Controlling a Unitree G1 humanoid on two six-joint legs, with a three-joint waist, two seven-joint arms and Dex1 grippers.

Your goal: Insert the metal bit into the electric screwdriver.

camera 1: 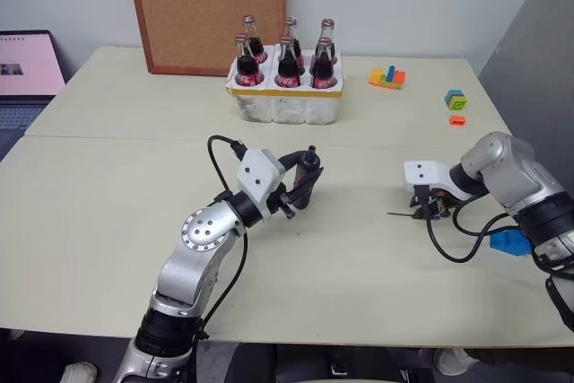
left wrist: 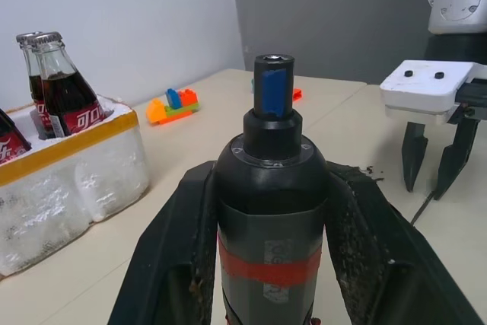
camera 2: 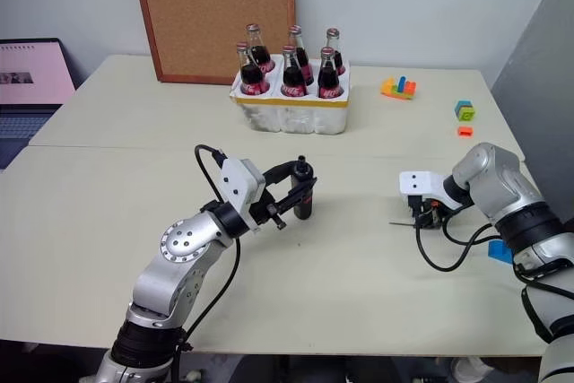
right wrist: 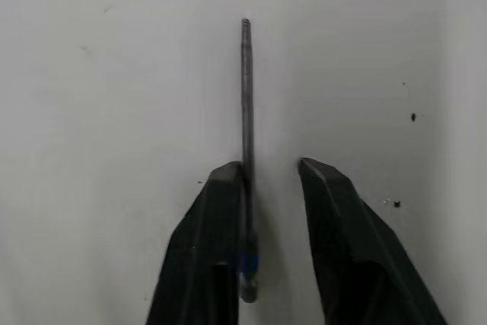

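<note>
The left arm is reaching forward over the table (camera 1: 108,213), its left gripper (camera 1: 300,187) clenched around the electric screwdriver (left wrist: 270,211), socket end facing up. The right arm is bending down, its right gripper (right wrist: 270,169) partly open over the metal bit (right wrist: 246,97), which is lying on the table against one finger (right wrist: 217,218).

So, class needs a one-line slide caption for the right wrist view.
Right hand straddles the metal bit lying on the table, one finger touching it.
</note>
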